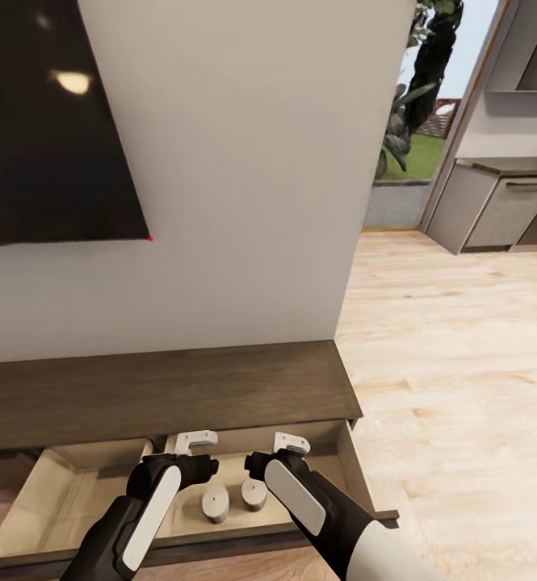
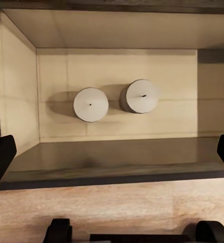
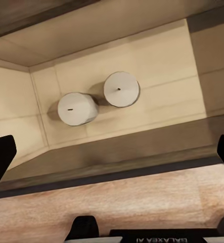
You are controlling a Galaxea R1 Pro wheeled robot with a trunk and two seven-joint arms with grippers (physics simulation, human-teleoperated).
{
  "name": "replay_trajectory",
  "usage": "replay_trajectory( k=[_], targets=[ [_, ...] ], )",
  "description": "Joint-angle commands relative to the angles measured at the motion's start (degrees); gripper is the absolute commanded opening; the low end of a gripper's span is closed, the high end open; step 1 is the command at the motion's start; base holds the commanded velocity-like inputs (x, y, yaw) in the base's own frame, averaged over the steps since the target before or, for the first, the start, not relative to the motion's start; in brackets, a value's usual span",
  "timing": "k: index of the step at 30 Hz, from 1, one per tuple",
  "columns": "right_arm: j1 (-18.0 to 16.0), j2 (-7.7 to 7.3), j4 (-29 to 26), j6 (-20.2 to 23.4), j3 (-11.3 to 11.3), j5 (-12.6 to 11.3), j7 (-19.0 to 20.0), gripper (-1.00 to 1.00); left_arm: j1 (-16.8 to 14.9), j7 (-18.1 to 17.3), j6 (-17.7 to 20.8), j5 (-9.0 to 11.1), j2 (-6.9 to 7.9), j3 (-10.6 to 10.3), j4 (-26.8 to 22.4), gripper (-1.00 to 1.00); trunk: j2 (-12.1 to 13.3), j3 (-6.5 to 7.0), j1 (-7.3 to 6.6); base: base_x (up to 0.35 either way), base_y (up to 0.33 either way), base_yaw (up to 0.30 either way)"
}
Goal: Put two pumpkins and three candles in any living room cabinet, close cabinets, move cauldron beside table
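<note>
A pale grey wall (image 1: pixel 244 161) is rising behind the long low dark brown wooden cabinet (image 1: pixel 163 387), with a black screen (image 1: pixel 54 121) hanging at the left and light plank flooring (image 1: pixel 462 363) running right toward grey kitchen units (image 1: pixel 502 210). Two beige-lined drawers are standing pulled out. The left gripper (image 1: pixel 194 441) is hovering over the right one with its fingers spread apart and empty. Two stubby pale grey candles (image 1: pixel 215 504) (image 1: pixel 253 493) are standing upright just beside each other on the drawer floor. The right gripper (image 1: pixel 291 443) is hovering alongside, likewise spread and empty.
</note>
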Motion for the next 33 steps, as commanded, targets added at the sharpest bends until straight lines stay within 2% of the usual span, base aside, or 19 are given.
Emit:
replay_trajectory(
  k=[1,33],
  targets=[
    [-0.1,0.00,0.0,0.2,0.1,-0.2,-0.4,1.00,0.0,0.6,0.1,0.6,0.02,-0.1,-0.1,1.00,0.4,0.13,-0.23,0.000,0.000,0.000],
    [-0.1,0.00,0.0,0.2,0.2,-0.2,-0.3,1.00,-0.1,0.6,0.1,0.7,0.18,-0.1,0.1,1.00,13.2,5.88,-7.25,0.000,0.000,0.000]
  ],
)
